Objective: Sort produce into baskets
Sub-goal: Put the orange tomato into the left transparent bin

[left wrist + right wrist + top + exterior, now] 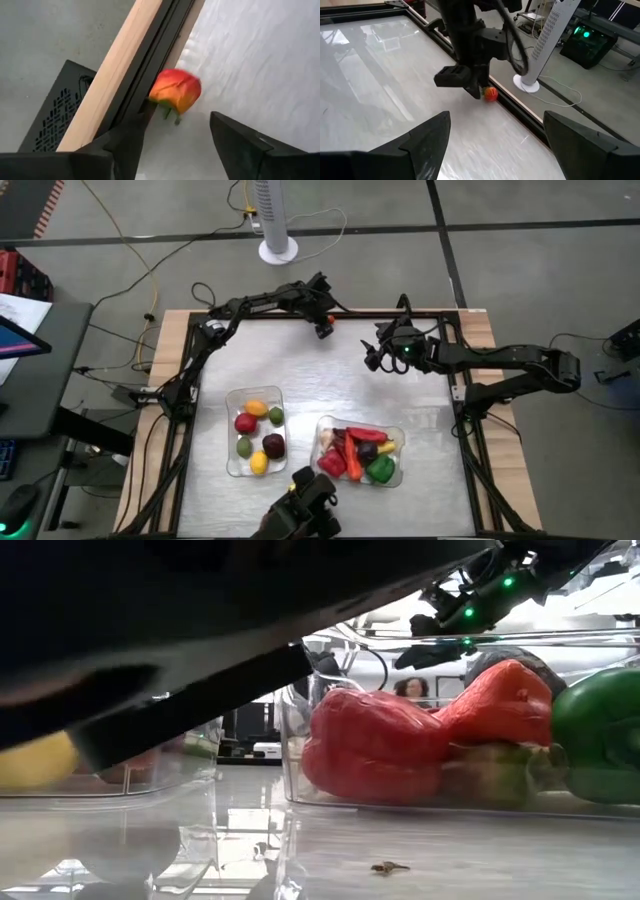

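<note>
1. A small red-orange pepper (176,91) lies on the table (300,360) at its far edge, touching the black frame rail (150,65); it is the only piece outside the baskets.
2. The left gripper (175,135) hangs just over it, fingers spread to either side, nothing pinched.
3. Step in hand: picking this last piece. Next, the fingers must drop lower and close without catching the rail.
4. The left basket (233,465) holds fruit, the right basket (398,432) peppers and chillies; this piece probably belongs in the right one.
5. The right gripper (378,356) waits spread and empty, high over the table's far right.
</note>
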Controlling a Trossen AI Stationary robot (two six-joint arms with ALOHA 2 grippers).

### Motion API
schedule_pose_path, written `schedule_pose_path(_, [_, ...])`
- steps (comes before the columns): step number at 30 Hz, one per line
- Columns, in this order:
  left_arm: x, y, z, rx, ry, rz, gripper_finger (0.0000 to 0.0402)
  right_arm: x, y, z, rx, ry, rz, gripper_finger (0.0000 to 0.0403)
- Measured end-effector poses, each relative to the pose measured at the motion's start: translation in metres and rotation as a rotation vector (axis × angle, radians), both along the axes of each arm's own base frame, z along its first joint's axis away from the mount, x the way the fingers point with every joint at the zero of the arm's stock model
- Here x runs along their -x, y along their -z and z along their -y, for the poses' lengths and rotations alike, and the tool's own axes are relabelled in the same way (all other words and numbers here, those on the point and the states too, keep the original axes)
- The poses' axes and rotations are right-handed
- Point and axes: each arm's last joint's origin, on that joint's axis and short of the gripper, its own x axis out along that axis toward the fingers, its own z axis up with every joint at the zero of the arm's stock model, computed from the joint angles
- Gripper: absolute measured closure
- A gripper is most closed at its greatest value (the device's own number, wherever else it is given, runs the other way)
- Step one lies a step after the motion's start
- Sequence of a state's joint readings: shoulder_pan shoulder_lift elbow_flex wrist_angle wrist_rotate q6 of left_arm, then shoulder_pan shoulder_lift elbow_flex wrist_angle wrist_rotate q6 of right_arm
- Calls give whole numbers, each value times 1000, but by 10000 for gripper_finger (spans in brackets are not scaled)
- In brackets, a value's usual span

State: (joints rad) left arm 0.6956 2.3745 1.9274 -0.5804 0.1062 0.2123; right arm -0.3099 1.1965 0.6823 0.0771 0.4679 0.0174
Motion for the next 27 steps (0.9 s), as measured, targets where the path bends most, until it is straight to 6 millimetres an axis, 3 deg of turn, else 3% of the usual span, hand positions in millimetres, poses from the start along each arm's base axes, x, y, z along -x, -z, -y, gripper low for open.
schedule_pose_path(8, [-6,-7,-5,-94,-39,44,137,0,0,0,0,0,-1,58])
schedule_pose_path(22, [-1,-3,3,-81,-7,-69,175,0,1,-1,-4,-2,-14,58])
schedule_pose_path(27, [7,-29,12,-35,83,-60,171,0,1,-1,-3,-3,-18,58])
